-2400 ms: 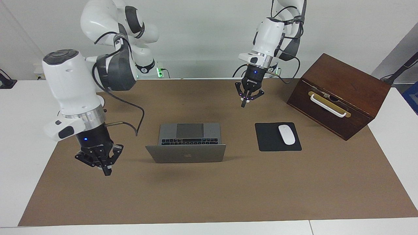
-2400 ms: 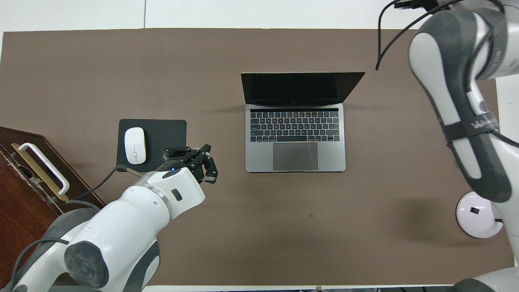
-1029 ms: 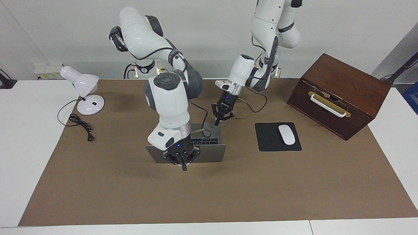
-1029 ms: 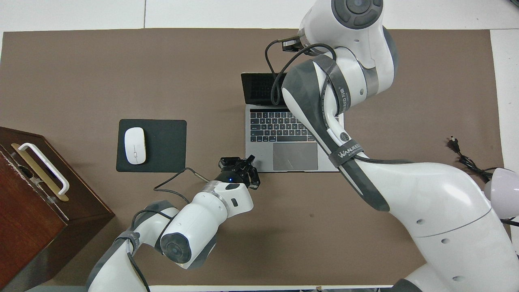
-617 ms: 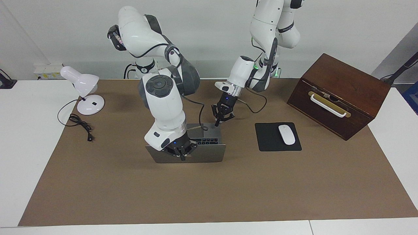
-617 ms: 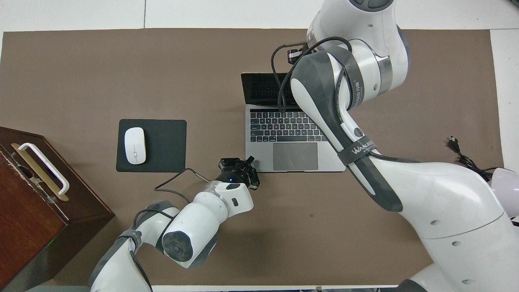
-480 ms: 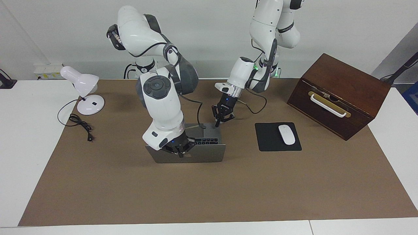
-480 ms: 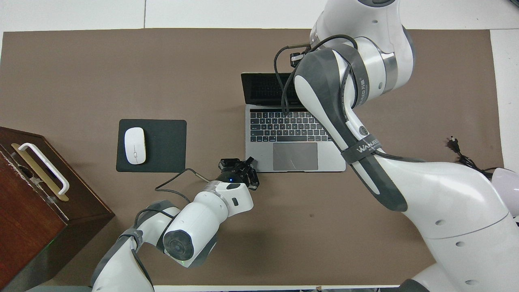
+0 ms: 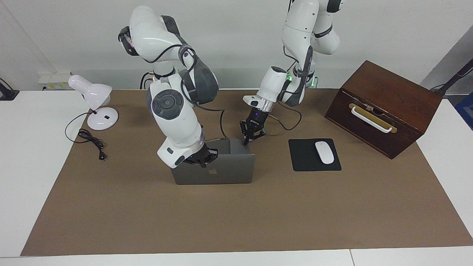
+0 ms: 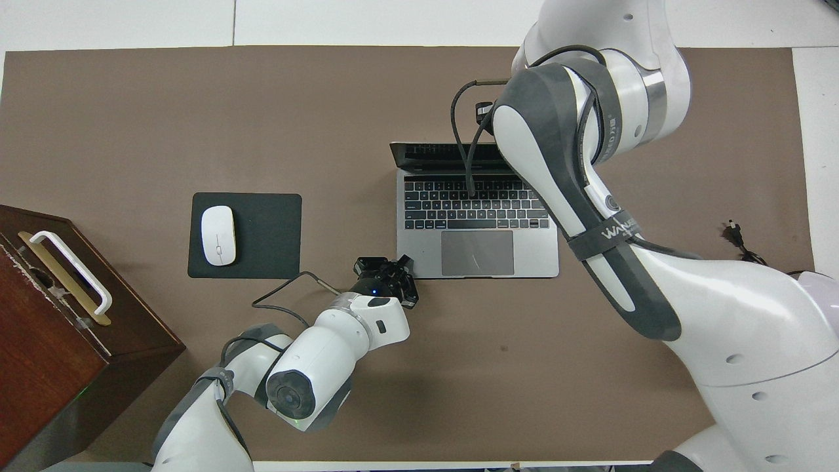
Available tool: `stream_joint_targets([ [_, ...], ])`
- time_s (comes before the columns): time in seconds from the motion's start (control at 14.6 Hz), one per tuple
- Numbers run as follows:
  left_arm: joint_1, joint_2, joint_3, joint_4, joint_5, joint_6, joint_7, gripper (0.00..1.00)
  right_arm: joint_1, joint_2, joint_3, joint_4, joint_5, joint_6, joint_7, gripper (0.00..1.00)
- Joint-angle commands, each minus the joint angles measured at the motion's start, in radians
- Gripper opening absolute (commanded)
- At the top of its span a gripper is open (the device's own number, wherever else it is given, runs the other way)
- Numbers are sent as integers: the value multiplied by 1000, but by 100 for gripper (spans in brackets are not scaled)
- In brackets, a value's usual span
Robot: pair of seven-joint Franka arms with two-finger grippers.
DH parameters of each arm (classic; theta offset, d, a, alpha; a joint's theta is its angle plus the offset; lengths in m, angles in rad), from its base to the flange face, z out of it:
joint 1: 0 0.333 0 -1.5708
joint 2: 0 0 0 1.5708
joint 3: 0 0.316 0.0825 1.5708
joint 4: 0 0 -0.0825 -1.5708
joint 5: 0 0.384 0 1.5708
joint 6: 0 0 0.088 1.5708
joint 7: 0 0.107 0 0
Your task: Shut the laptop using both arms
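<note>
Lid-closing underway: MacBook laptop (image 9: 221, 168) mid-bench, lid part-lowered. Right claw (image 9: 202, 158), pinched shut and empty, pushes the lid; left claw (image 9: 245, 139), also pinched shut, pins the base corner. Next: press lid flat.

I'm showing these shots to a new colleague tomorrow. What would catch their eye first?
Probably the two white arms converging on the half-closed laptop at the middle of the brown mat: the right gripper presses on its lid from behind, jaws shut, while the left gripper, also shut, holds down the base's corner nearest the robots. Next, the dark wooden box at the left arm's end of the table.
</note>
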Motion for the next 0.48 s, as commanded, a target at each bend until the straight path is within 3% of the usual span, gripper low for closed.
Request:
stream_joint_targets([
  [0.0,-21,25,19,9,-3,21,36,0,-21,-55,5,-100,83,-20,38,0],
  [0.41,-21,45,19,9,-3,22,66,0,-31,-178,5,-364,155,71,56,0],
])
